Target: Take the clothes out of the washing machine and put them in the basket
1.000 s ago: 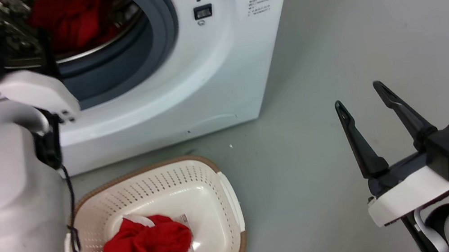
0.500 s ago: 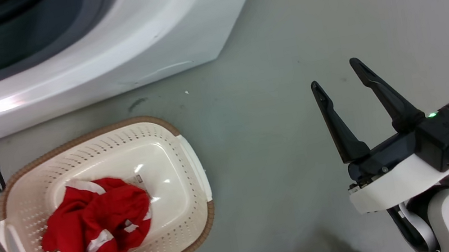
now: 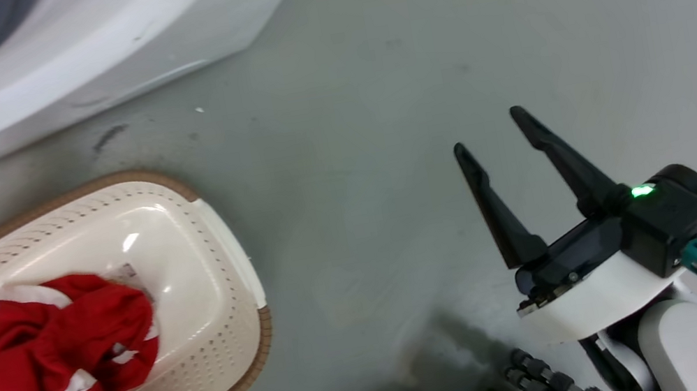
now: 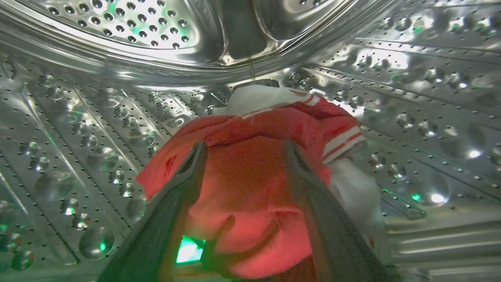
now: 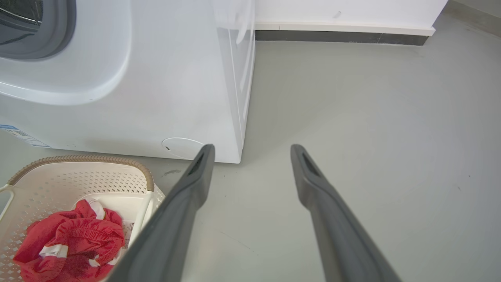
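Inside the washing machine's (image 5: 156,78) steel drum (image 4: 78,137), my left gripper (image 4: 244,150) is open. Its two fingers straddle a heap of red clothes (image 4: 254,129) with white trim lying on the drum wall. On the floor in front of the machine (image 3: 83,49) stands the cream basket (image 3: 243,284) with a brown rim. It holds another bundle of red clothes (image 3: 57,357). My right gripper (image 3: 486,131) hangs open over bare floor to the right of the basket, holding nothing. The right wrist view looks past the open right gripper (image 5: 252,148) at the basket (image 5: 78,176) and its red clothes (image 5: 70,239).
Grey floor (image 3: 400,38) stretches to the right of the machine and basket. A white wall with a dark skirting strip (image 5: 340,37) runs behind. A dark ribbed part of my base (image 3: 549,381) shows at the bottom edge.
The head camera has swung, so the machine and basket slid toward the upper left and my left arm left the picture. The right gripper stays open.
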You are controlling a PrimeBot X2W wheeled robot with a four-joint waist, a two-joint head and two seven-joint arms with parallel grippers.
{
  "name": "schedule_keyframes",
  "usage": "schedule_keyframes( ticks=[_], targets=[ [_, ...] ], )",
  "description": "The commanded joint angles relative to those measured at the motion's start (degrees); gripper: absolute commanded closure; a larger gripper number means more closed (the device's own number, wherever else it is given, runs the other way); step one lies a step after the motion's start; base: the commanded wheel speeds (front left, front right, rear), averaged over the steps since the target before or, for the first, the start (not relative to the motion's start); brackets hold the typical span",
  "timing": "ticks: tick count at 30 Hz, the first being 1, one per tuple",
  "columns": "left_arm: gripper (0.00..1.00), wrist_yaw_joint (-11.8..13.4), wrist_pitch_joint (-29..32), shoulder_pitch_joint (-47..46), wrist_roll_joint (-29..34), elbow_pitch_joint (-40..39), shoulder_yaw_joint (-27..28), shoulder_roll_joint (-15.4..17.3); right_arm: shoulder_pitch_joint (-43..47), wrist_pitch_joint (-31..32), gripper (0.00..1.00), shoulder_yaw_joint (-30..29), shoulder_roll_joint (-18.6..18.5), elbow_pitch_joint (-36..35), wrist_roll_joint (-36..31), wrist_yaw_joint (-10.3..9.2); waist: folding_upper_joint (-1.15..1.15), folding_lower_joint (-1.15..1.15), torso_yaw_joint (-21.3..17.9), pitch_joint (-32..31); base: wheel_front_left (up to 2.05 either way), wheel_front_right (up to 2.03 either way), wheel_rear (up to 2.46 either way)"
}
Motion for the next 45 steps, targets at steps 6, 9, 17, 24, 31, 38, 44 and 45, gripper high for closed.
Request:
schedule_keyframes(
  ticks=[6,9,17,24,31,38,44,45],
  targets=[
    [0.0,0.2,8.6,-4.5,0.4,-2.1,-0.5,3.3,0.2,-1.6,0.0,2.2,0.2,1.3,1.9,-0.04,0.0,-0.01,-4.1,4.4,0.0,0.0,0.0],
    [0.0,0.2,12.9,-5.5,0.2,-2.6,-0.6,4.8,0.0,-2.3,0.0,3.0,0.2,2.1,2.7,-0.04,0.0,-0.01,-5.1,5.3,0.0,0.0,0.0],
    [1.0,2.6,18.3,-0.8,-0.7,-6.5,-0.3,6.2,-1.0,-3.4,0.0,4.6,0.2,3.7,4.1,-0.04,0.0,-0.01,-6.4,5.5,0.0,0.0,0.0],
    [1.0,4.5,12.0,3.9,-1.3,-12.4,0.3,6.7,-1.4,-3.3,0.0,3.6,0.2,4.2,3.6,-0.04,0.0,-0.01,-5.8,3.9,0.0,0.0,0.0],
    [1.0,5.1,1.6,8.9,-2.9,-15.2,1.5,6.2,-1.8,-3.0,0.0,1.8,0.2,4.2,2.9,-0.04,0.0,-0.01,-4.4,0.0,0.0,0.0,0.0],
    [1.0,5.5,-11.0,15.5,-3.8,-14.8,1.5,4.1,-1.0,-2.0,0.0,-0.1,0.2,4.3,1.9,-0.04,0.0,-0.01,-2.9,-6.1,0.0,0.0,0.0],
    [1.0,5.3,-20.6,22.9,-5.6,-11.8,2.2,1.9,1.3,-0.7,0.0,-1.7,0.1,4.1,0.9,-0.04,0.0,-0.01,-1.8,-12.9,0.0,0.0,0.0],
    [1.0,5.3,-20.6,22.9,-5.6,-11.8,2.2,1.9,1.3,-0.7,0.0,-1.7,0.1,4.1,0.9,-0.04,0.0,-0.01,-1.8,-12.9,0.0,0.0,0.0]
  ],
)
